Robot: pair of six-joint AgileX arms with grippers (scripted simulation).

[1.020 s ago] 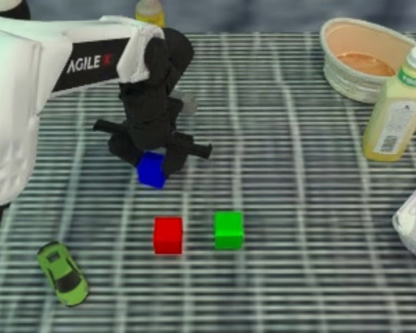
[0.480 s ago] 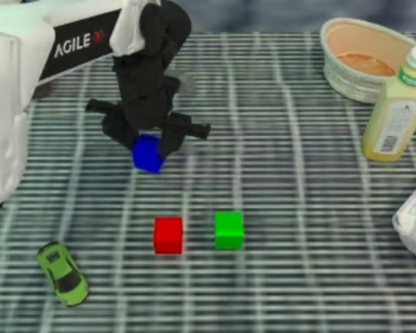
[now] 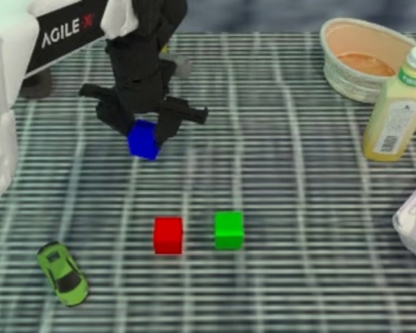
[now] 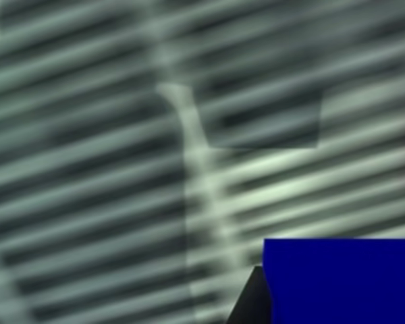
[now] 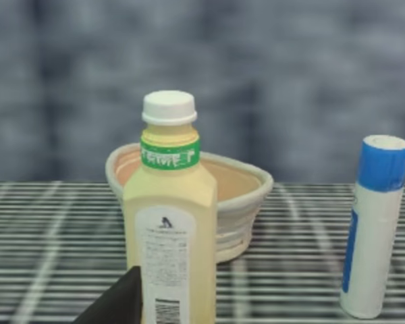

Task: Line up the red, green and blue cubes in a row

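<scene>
The left arm (image 3: 55,35) carries "AGILE X" in white letters with a red X on a black panel. The bottle (image 5: 170,223) has a green neck band with pale lettering, a small mark on its white label and a barcode below; none of these can be read

A lime toy car (image 3: 62,273) sits near the striped worktop's (image 3: 305,208) front left. At far right, a tan bowl (image 3: 364,55) stands behind a yellow bottle (image 3: 395,111). A blue-capped white tube (image 5: 374,226) stands nearby.
</scene>
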